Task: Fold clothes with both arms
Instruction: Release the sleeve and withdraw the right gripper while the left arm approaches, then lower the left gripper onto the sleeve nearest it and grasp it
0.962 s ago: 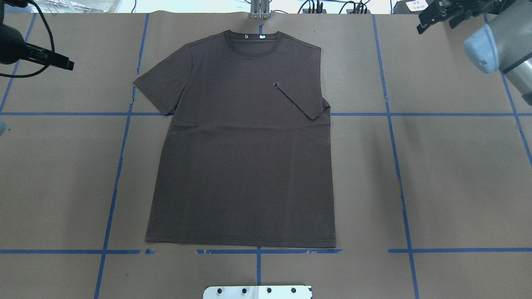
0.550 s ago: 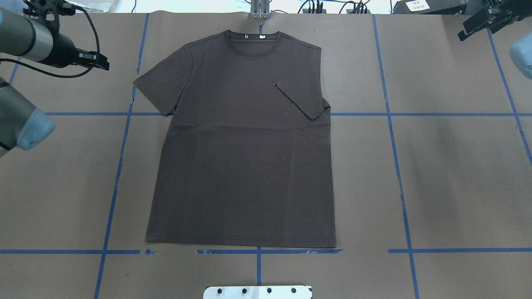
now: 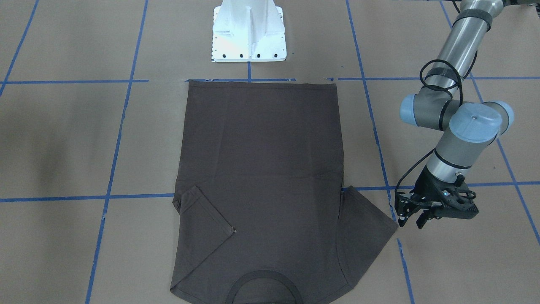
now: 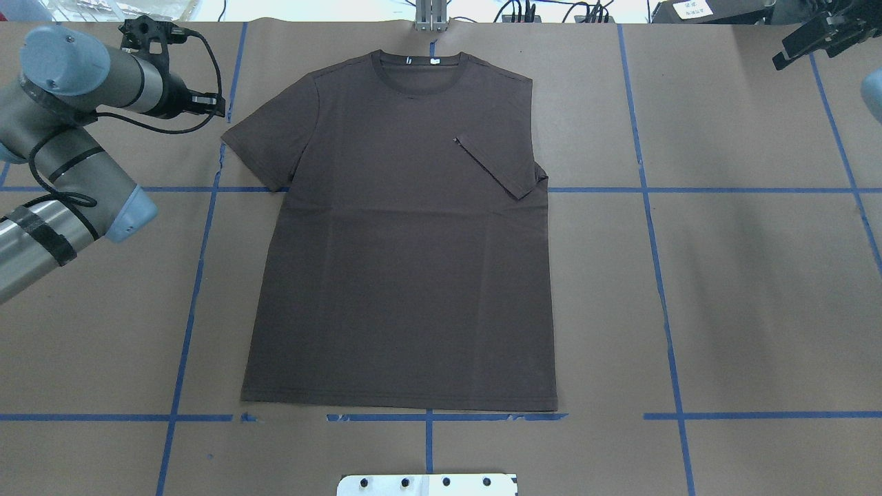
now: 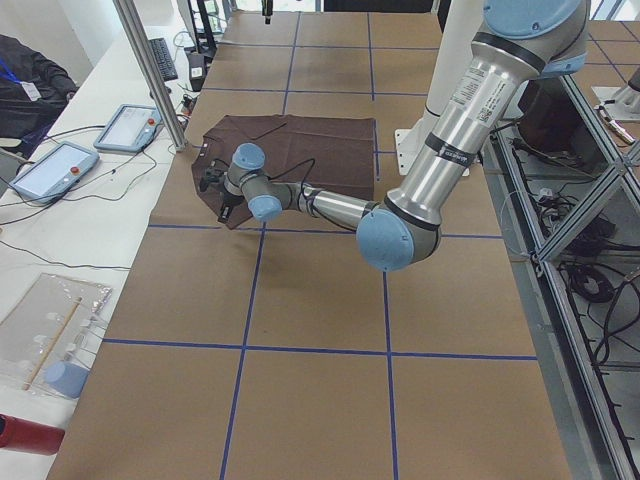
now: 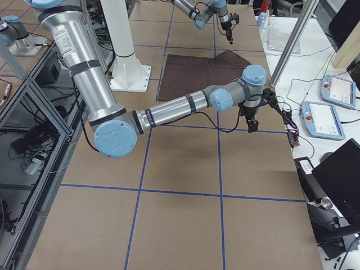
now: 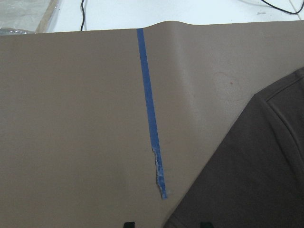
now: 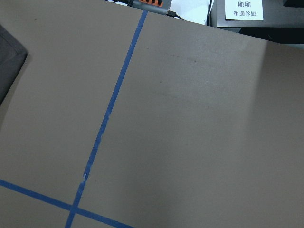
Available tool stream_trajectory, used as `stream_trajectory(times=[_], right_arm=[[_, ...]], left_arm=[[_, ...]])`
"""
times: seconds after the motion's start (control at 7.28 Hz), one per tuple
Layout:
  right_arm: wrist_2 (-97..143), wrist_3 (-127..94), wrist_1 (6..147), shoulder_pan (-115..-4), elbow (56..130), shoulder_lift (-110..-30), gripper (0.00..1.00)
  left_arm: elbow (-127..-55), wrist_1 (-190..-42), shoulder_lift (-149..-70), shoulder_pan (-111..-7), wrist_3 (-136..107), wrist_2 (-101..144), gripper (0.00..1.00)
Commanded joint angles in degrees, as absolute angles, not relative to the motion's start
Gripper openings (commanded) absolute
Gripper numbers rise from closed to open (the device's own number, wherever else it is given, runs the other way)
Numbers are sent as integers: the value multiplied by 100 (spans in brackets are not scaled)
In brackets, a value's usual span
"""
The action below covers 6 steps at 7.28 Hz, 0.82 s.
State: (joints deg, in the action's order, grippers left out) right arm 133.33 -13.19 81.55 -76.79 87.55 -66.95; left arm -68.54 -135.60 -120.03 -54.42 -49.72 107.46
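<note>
The dark brown T-shirt (image 4: 406, 275) lies flat, collar at the far edge, hem near the robot base. Its sleeve on the robot's right is folded inward over the chest (image 4: 496, 169); the other sleeve (image 4: 265, 138) is spread out. My left gripper (image 4: 219, 109) (image 3: 410, 221) is open and hovers just outside that spread sleeve's tip, holding nothing. In the left wrist view its fingertips (image 7: 128, 224) stand apart above the sleeve edge (image 7: 266, 180). My right gripper (image 4: 792, 58) is open at the far right corner, well away from the shirt (image 8: 7, 66).
Brown paper with blue tape lines (image 4: 648, 207) covers the table. The white pedestal (image 3: 249, 33) stands by the hem. Cables and plugs (image 4: 551, 12) line the far edge. Teach pendants (image 6: 337, 118) and a metal pole (image 5: 150, 70) sit beyond it.
My left arm swung in from the left edge and its gripper now sits beside the spread sleeve. The right gripper drew back to the far right corner. The shirt has not moved.
</note>
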Motion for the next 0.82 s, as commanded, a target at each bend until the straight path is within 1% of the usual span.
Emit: stream_trajectory(times=[0.0, 0.69], right_arm=[[13324, -1318, 8147, -7682, 8736, -6706, 100], [13324, -1310, 8139, -7682, 8754, -6732, 100]], left_arm=[[-6558, -13719, -12067, -5370, -4975, 10696, 50], [-6381, -13720, -12076, -5177, -4975, 10521, 48]])
